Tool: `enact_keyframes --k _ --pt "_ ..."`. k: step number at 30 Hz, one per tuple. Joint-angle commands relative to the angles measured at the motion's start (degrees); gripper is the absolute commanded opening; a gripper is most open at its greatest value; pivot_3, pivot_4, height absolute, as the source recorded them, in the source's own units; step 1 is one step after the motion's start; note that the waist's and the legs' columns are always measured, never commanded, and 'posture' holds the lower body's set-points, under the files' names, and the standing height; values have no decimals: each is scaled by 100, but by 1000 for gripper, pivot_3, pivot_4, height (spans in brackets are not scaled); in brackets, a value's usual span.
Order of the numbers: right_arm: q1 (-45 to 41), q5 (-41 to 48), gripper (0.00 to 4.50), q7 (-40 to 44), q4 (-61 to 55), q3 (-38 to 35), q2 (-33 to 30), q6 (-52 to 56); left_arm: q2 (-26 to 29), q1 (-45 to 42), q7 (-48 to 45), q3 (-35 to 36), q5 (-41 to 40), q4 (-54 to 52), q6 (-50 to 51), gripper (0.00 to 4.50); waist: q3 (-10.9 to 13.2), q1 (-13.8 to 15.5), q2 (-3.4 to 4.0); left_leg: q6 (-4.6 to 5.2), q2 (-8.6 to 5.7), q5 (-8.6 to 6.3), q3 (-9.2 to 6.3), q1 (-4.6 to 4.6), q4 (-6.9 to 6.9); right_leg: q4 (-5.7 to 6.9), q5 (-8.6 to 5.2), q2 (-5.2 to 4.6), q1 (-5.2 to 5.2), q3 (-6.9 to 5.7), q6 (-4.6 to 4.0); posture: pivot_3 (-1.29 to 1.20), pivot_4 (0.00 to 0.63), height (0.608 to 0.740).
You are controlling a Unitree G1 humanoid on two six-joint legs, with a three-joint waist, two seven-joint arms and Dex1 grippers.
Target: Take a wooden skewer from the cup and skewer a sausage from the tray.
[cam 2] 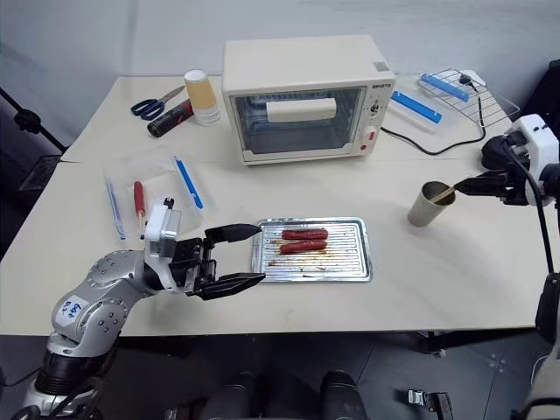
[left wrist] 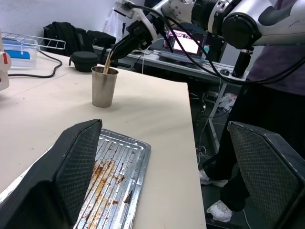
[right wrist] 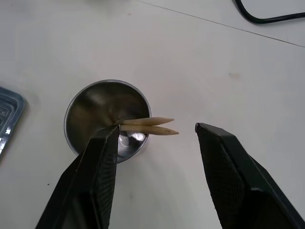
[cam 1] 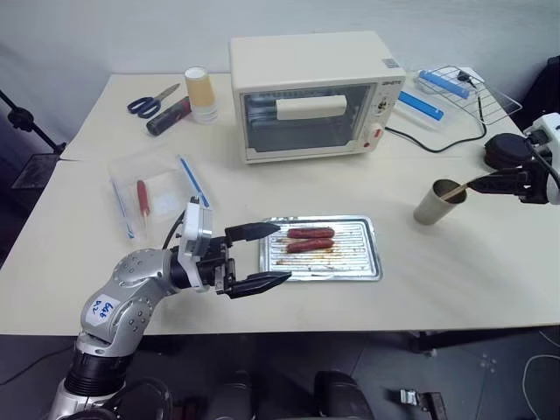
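The right tool [right wrist: 157, 138] hangs just above the small grey-tan cup [right wrist: 106, 119] with its black fingers spread, the pointed tips of two thin pale wooden skewers [right wrist: 145, 126] lying between them, ungripped. The left tool [cam 1: 259, 257], also spread wide, sits at the near end of the shiny ribbed metal tray [cam 1: 354, 262] on the pale desk [cam 1: 437, 280]. Two reddish-brown sausages [cam 1: 310, 239] lie just beyond its fingertips.

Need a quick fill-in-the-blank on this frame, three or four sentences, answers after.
1. The tray holds ____ sausages.
2. The wooden skewers stand in the ____.
3. The right gripper is above the cup with its fingers ____.
4. The left gripper is open at the tray's ____ end.

Answers: two; cup; open; left
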Motion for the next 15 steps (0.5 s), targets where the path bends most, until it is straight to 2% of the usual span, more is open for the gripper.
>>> enact_keyframes --k 1,4,10,15 --pt "-151 10 2664 15 13 -155 -18 -83 1 -49 6 66 -6 -101 -99 4500 0 -2 0 0 0 0 0 0 0 0 0 0 0 0 0 0 150 740" --pt "-169 1 2050 4 41 -168 5 -105 -11 -32 34 65 -6 -130 -94 4500 0 -2 0 0 0 0 0 0 0 2 0 0 0 0 0 0 150 740" --pt "-184 -28 15 90 16 -126 -5 -75 -22 -9 68 64 -11 -155 -92 4500 0 0 0 0 0 0 0 -1 0 2 0 -1 0 0 0 0 150 740" --pt "-216 -94 15 315 -30 -77 -65 1 -14 -12 69 63 -19 -147 -94 4500 0 -2 1 -1 1 0 1 1 1 2 0 1 1 1 0 0 150 740"
